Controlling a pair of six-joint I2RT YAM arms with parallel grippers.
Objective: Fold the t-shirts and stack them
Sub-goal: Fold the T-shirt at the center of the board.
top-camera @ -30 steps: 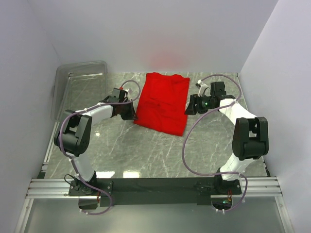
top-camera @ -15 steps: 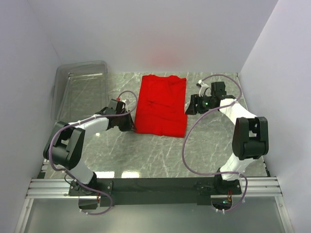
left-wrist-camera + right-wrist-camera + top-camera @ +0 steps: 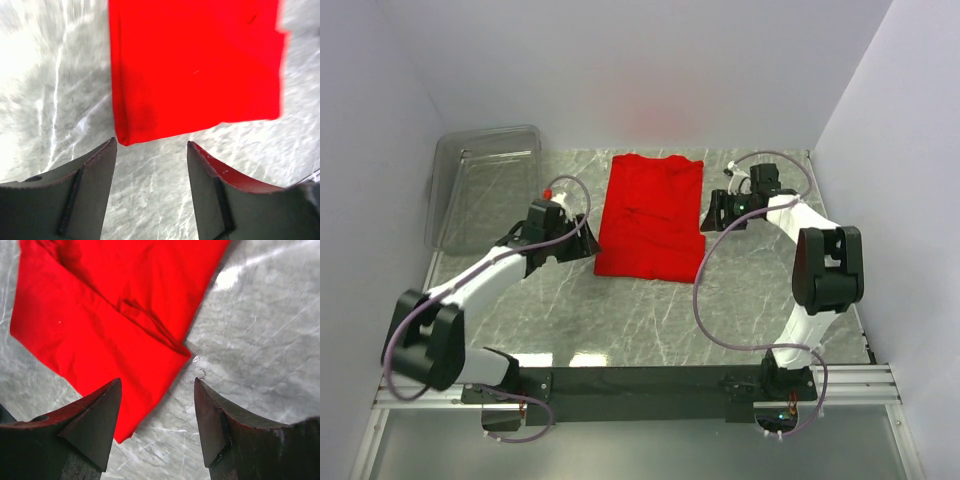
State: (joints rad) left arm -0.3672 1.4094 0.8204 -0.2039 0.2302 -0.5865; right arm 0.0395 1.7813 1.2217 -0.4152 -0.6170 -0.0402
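Note:
A folded bright red t-shirt point(image 3: 653, 215) lies flat on the marble table, towards the back middle. My left gripper point(image 3: 582, 246) is just left of its near left corner, open, with bare table between the fingers and the shirt's corner point(image 3: 125, 140) just beyond the tips. My right gripper point(image 3: 713, 215) sits at the shirt's right edge, open and holding nothing; the shirt's folded edge point(image 3: 150, 385) lies partly under the gap between its fingers.
A clear plastic bin point(image 3: 485, 180) stands at the back left of the table. White walls close in the back and both sides. The arms' mounting rail point(image 3: 640, 385) runs along the near edge.
My left gripper pulled the shirt's near left corner towards me and straightened it, then opened and let go, backing off to the left. The right gripper barely moved.

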